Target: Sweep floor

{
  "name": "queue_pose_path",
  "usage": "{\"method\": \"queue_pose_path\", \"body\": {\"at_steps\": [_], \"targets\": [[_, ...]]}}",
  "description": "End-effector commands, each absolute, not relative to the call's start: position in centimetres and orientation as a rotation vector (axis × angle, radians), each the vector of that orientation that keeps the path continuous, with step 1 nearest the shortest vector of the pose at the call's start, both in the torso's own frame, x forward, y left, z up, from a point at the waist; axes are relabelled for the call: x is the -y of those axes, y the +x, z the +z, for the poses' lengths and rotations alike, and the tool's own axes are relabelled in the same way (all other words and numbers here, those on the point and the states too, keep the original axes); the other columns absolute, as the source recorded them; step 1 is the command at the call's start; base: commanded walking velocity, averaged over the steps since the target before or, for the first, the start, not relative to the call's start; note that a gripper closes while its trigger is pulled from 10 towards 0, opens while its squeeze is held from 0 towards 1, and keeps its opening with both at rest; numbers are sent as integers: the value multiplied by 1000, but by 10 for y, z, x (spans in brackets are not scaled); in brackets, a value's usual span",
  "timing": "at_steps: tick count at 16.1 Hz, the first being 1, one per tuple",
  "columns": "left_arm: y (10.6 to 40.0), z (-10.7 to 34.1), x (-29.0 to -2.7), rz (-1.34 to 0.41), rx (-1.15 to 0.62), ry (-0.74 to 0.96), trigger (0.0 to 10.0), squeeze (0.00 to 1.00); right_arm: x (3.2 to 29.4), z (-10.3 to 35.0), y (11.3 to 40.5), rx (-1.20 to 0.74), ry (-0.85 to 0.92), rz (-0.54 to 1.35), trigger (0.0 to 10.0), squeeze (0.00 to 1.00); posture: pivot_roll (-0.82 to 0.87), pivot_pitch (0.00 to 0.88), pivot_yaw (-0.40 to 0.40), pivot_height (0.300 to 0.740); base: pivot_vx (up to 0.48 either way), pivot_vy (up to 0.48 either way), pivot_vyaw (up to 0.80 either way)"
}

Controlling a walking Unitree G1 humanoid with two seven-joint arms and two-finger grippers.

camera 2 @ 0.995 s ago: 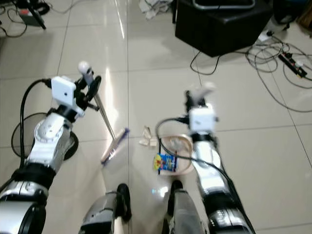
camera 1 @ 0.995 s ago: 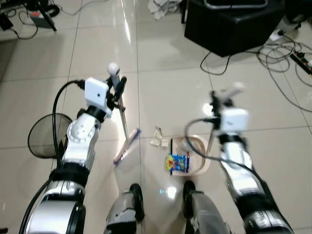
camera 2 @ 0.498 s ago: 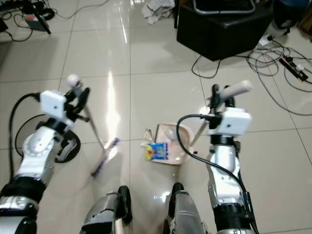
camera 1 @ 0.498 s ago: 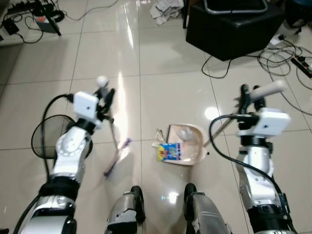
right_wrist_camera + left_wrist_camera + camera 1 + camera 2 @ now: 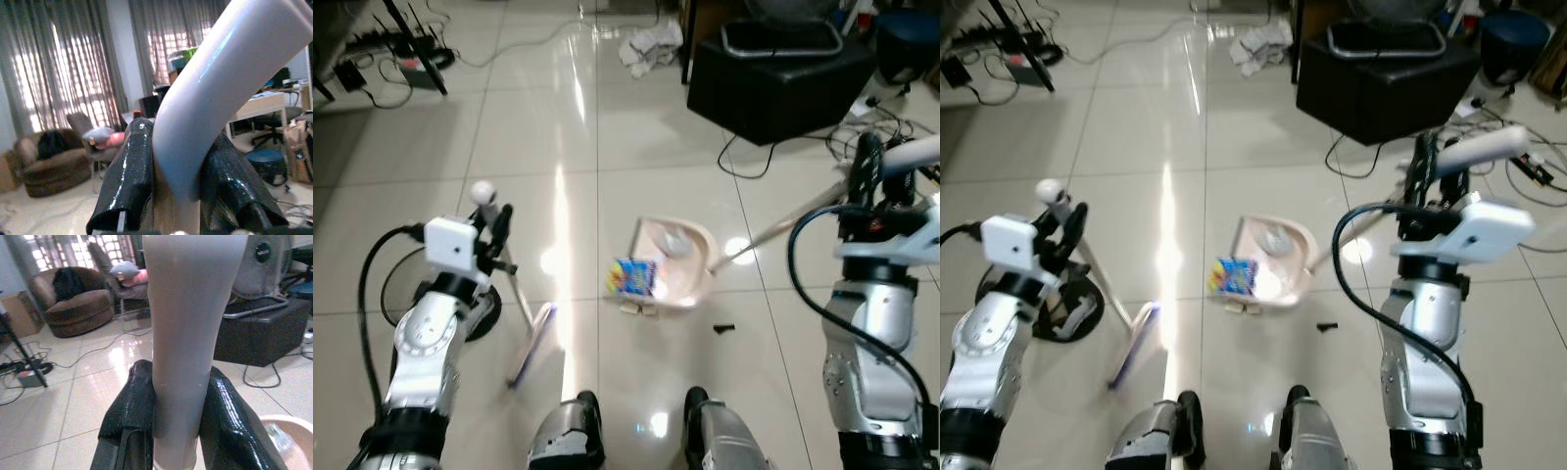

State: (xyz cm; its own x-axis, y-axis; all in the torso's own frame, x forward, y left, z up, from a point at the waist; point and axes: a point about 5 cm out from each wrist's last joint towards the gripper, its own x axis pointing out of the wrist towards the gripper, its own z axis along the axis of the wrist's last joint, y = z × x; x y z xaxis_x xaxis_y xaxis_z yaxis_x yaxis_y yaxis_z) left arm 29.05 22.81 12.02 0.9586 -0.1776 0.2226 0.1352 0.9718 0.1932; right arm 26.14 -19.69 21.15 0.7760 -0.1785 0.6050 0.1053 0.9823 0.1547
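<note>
Two tools in my grip. Left gripper clamped on the broom handle, fingers pressed to both sides; broom head rests on the tile floor ahead of my left foot. Right gripper clamped on the dustpan handle. Dustpan is held off the floor between my arms, blue wrapper at its lip, crumpled clear wrapper inside. Paper scraps just beside the lip, small dark bit near it.
</note>
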Motion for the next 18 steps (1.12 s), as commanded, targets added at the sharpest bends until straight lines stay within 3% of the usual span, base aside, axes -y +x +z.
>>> {"method": "queue_pose_path", "body": {"at_steps": [1, 8, 18], "targets": [[286, 125, -237, -103, 255, 162, 10000, 0, 201, 231, 255, 737, 152, -149, 10000, 0, -25, 127, 87, 740, 0, 0, 0], [283, 119, -225, -57, 189, 43, 10000, 0, 204, 250, 258, 698, 239, -97, 10000, 0, -42, 101, 87, 740, 0, 0, 0], [273, 112, -214, -81, 88, 99, 10000, 0, 202, 321, 290, 700, 461, 58, 10000, 0, -14, 71, 65, 740, 0, 0, 0]]}}
